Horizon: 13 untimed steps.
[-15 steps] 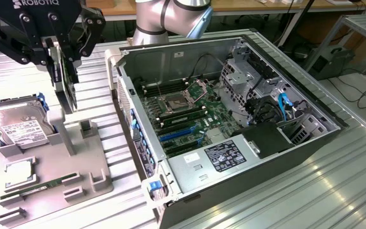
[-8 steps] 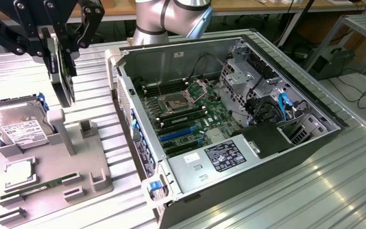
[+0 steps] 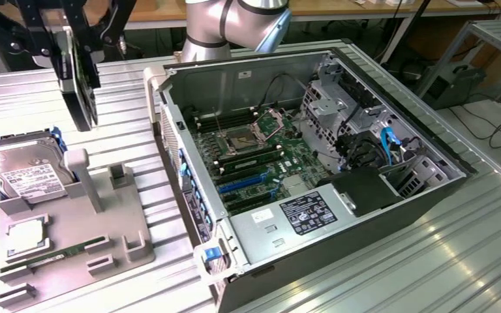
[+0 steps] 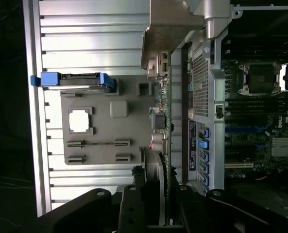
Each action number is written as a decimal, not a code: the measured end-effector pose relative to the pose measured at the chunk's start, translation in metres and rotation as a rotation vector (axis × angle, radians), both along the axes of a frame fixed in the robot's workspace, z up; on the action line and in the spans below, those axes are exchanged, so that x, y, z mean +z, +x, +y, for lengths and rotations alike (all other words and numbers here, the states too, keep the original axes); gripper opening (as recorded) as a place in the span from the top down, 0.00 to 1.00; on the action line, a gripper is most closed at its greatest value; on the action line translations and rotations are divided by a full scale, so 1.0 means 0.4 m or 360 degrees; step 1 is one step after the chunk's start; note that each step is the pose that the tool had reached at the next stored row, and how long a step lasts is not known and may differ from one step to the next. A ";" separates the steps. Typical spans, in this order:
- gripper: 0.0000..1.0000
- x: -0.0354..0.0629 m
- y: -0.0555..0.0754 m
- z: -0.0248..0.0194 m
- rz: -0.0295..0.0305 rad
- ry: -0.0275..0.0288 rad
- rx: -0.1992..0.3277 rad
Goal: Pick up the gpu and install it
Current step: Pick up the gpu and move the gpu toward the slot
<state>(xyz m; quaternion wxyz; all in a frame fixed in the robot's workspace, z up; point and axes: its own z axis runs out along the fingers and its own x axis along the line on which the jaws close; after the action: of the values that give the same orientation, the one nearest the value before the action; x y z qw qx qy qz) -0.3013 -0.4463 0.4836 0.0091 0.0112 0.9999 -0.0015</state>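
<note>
You have the gripper [image 3: 78,45] clamped on the graphics card [image 3: 81,91], hanging in the exterior view's upper left, beside the open computer case [image 3: 233,81].

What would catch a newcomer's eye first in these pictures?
The open computer case lies on its side at the middle of the exterior view, green motherboard exposed. At that view's upper left, the gripper holds the gpu hanging on edge above the table. Lower left, a grey tray carries a hard drive.

Robotics lab w/ alu-profile bench [image 3: 459,248], open PC case [image 3: 233,85] (cables [image 3: 498,130] behind).
</note>
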 end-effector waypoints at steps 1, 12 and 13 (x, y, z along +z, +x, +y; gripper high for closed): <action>0.72 0.006 0.000 0.000 0.00000 0.00000 0.0000; 0.72 0.029 0.000 -0.001 0.00000 0.00001 0.0000; 0.72 0.024 0.000 -0.001 -0.00001 0.00001 0.0000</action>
<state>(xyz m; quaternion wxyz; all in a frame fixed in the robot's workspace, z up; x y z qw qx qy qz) -0.3014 -0.4468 0.4932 0.0092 0.0113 0.9999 -0.0015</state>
